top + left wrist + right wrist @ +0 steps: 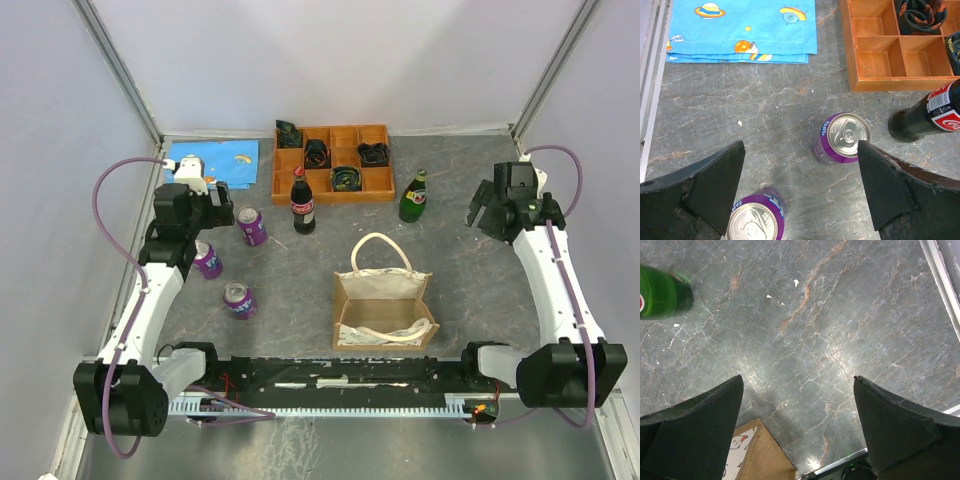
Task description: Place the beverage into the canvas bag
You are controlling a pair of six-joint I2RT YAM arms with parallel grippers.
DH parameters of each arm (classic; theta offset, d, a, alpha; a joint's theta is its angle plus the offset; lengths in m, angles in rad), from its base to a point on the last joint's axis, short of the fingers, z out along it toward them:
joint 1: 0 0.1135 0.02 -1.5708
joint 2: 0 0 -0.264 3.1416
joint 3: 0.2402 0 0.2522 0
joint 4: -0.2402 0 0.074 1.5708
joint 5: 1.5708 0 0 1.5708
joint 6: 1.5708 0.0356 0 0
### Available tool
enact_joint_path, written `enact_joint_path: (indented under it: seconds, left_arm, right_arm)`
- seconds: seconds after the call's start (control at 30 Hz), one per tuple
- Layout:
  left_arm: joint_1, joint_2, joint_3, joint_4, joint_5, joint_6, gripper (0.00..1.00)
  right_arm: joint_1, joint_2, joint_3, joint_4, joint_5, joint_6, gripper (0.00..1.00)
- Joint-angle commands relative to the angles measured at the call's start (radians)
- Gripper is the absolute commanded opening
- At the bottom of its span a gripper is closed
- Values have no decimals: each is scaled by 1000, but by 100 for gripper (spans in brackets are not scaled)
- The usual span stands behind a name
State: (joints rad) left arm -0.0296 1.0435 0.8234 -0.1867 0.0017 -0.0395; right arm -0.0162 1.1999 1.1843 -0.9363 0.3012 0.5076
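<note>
At lower centre, the boxy tan canvas bag [383, 288] stood unfilled.
The left gripper [800, 146] and right gripper [798, 378] gaped empty; next move likely needed straddling the purple soda can [842, 136].

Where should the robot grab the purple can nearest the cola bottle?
Probably around its round middle, with the open left pincer coming from the near-left. The purple can stands upright, so its curved sides should fit between the jaws, and the cola bottle stands off to its right.
</note>
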Motion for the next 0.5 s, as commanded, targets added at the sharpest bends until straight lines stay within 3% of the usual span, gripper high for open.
enact_joint_path:
  seconds: [0.0, 0.13, 0.3, 0.47]
  left_arm:
    - [0, -5, 30, 37, 30, 60, 98]
    - [0, -13, 83, -20, 156, 70, 89]
    - [-40, -66, 130, -169, 332, 75, 89]
    - [-205, -135, 161, -294, 417, 59, 90]
  right_arm:
    - [-6, 10, 14, 18, 40, -36, 99]
    - [-5, 17, 34, 9, 7, -142, 99]
    - [-5, 0, 50, 34, -56, -182, 99]
    - [-5, 22, 63, 4, -65, -185, 99]
